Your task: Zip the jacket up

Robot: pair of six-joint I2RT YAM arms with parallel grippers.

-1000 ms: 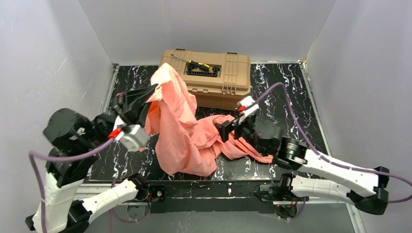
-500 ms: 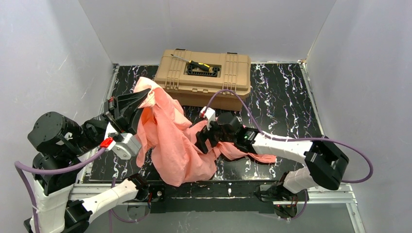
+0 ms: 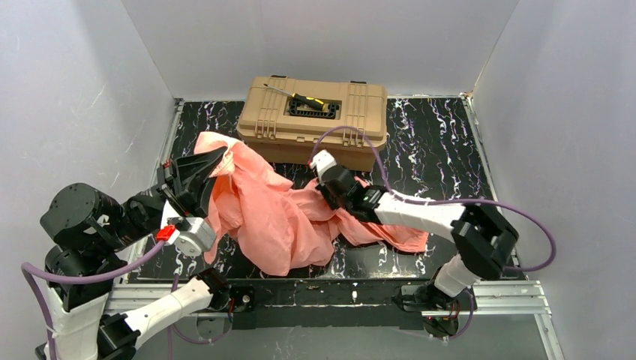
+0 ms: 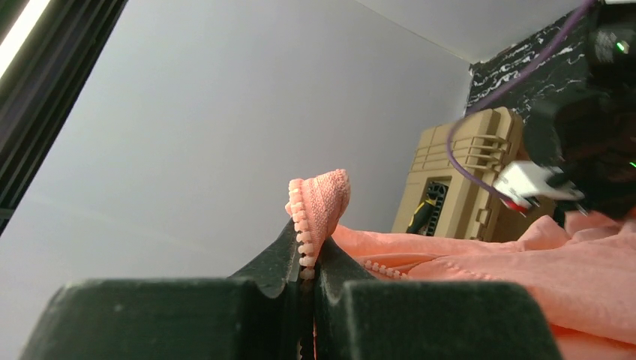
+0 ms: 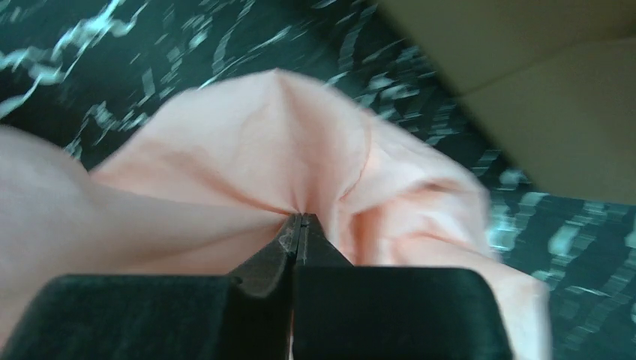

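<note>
The salmon-pink jacket [image 3: 277, 217] lies crumpled on the black marbled table, one edge lifted at the left. My left gripper [image 3: 216, 160] is shut on that raised edge. In the left wrist view the zipper tape [image 4: 319, 199] and its pink teeth stick up from between the closed jaws of the left gripper [image 4: 307, 259]. My right gripper [image 3: 331, 196] reaches down onto the middle of the jacket. In the right wrist view the right gripper [image 5: 300, 219] is shut, with folds of the jacket [image 5: 247, 172] gathering at its tips. No zipper slider shows.
A tan toolbox [image 3: 315, 120] with a black and yellow tool in its lid stands at the back, just behind the jacket; it also shows as the toolbox [image 4: 457, 180] and the toolbox [image 5: 540, 90]. Grey walls close in the table [image 3: 442, 150] on three sides.
My right arm swung in over the jacket's middle and its gripper went from open to shut on the fabric. My left gripper shifted slightly leftward, still holding the zipper edge.
</note>
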